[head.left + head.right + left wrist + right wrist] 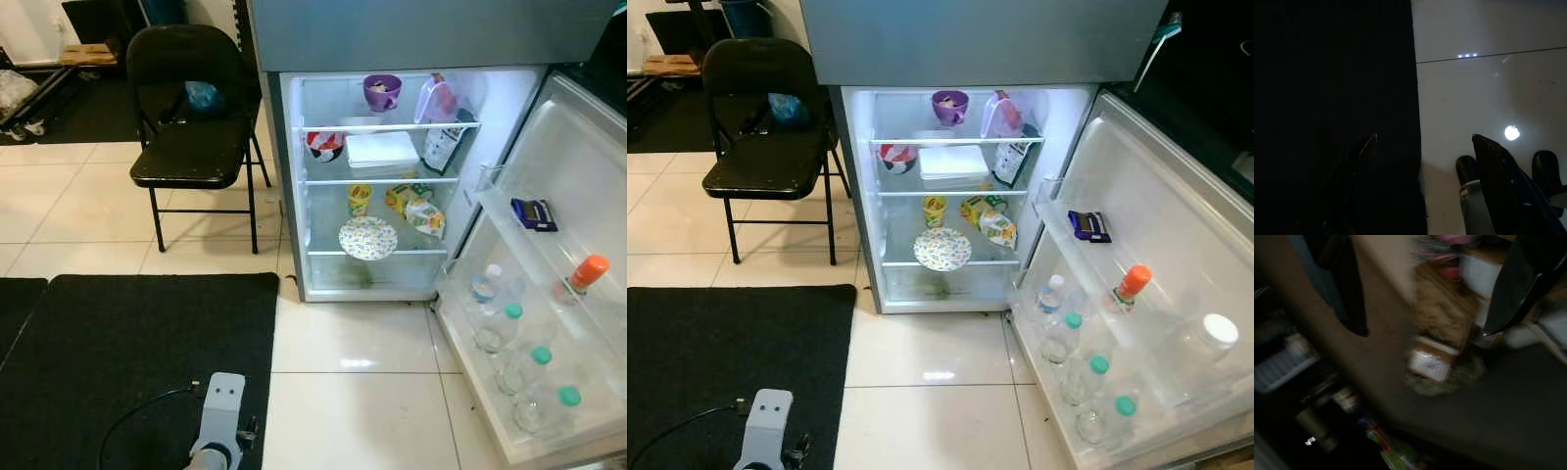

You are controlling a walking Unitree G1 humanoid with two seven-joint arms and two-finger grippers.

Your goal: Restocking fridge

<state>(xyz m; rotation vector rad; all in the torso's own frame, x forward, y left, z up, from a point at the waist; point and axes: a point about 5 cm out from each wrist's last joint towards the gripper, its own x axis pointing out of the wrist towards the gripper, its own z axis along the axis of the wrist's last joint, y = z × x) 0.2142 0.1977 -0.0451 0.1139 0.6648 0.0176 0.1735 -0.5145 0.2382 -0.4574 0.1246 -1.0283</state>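
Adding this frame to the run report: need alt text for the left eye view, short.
An open fridge shows stocked shelves: a purple bowl on top, a patterned plate leaning lower down. Water bottles line the open door; a black folding chair stands to its left.

Blk folding chair [192, 108] left of fridge, blk mat [127, 362] on floor.

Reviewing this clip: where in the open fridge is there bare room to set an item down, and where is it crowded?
Free: the top shelf left of the purple bowl, and the door's upper rack left of the dark blue box. Crowded: the lower shelf around the patterned plate and snack packets, and the door's bottom rack of bottles.
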